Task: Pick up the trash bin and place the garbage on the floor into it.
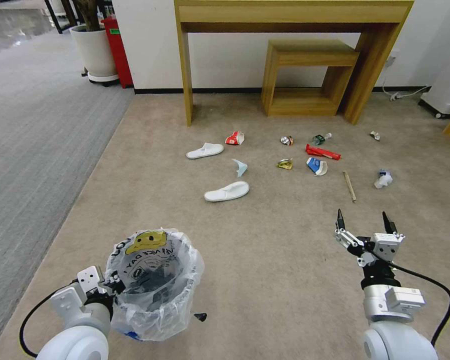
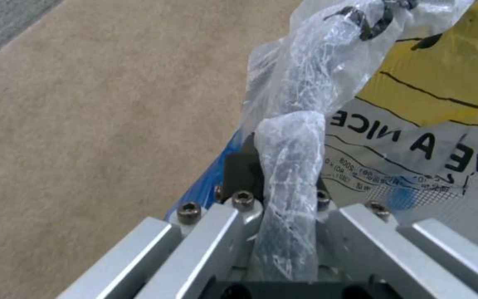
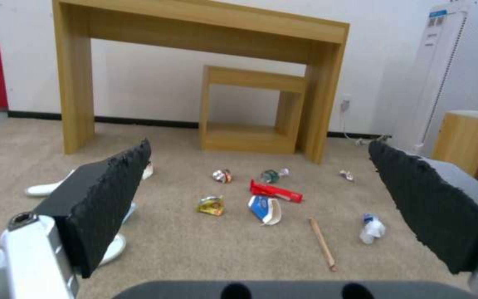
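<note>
The trash bin [image 1: 155,285], lined with a crinkled clear bag printed with a yellow face, is at my lower left over the beige floor [image 1: 265,260]. My left gripper [image 1: 112,287] is shut on its bag-wrapped rim [image 2: 291,137]. Whether the bin touches the carpet is unclear. My right gripper [image 1: 363,220] hovers open at lower right, nothing between its pads [image 3: 112,195]. The garbage lies ahead: two white slippers [image 1: 227,191], a red carton [image 1: 235,138], a crushed can [image 1: 286,140], a small bottle [image 1: 321,138], a red wrapper [image 1: 323,152], a wooden stick [image 1: 349,186] and a white-blue packet [image 1: 383,179].
A wooden desk [image 1: 187,75] with a low wooden stool [image 1: 305,75] under it stands against the far wall. Grey ribbed carpet [image 1: 30,140] runs along the left, with a white planter [image 1: 96,52] behind. A white appliance [image 1: 447,85] and a cable are at far right.
</note>
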Robot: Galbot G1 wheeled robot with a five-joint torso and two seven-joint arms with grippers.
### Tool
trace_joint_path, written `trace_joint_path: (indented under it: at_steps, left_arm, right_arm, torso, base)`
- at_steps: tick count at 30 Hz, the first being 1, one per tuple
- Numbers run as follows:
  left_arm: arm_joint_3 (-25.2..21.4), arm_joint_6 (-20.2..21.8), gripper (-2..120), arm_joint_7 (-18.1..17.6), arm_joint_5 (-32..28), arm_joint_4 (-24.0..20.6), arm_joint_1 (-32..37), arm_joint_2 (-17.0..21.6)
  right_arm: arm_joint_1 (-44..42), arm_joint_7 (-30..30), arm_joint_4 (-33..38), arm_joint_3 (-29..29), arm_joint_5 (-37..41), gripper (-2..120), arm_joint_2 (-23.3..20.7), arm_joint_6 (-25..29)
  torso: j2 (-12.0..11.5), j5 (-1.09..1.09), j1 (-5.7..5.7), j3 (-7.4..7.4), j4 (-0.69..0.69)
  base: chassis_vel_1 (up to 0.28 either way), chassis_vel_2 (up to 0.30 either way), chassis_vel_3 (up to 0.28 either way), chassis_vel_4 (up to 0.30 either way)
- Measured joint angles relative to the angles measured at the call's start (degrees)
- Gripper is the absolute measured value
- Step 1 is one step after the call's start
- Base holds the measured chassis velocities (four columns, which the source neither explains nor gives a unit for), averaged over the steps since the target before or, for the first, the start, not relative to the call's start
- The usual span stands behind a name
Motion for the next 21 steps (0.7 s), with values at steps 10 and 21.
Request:
trace_joint_path:
  at_steps: [10, 21]
  left_arm:
    - [-0.25, -0.04, 1, 0.03, -0.01, 0.03, -0.11, 0.07]
    - [-0.51, -0.12, 1, 0.03, -0.15, 0.15, -0.17, 0.18]
  right_arm:
    - [0.05, -0.17, -0.04, -0.07, 0.07, 100, -0.05, -0.01]
    - [0.27, -0.41, -0.20, -0.12, 0.13, 100, -0.06, -0.37]
  torso:
    - [0.00, 0.01, 0.00, 0.00, 0.00]
    - [0.00, 0.00, 0.00, 0.00, 0.00]
  base:
    - [-0.115, 0.110, 0.103, -0.095]
    - [-0.104, 0.109, 0.099, -0.115]
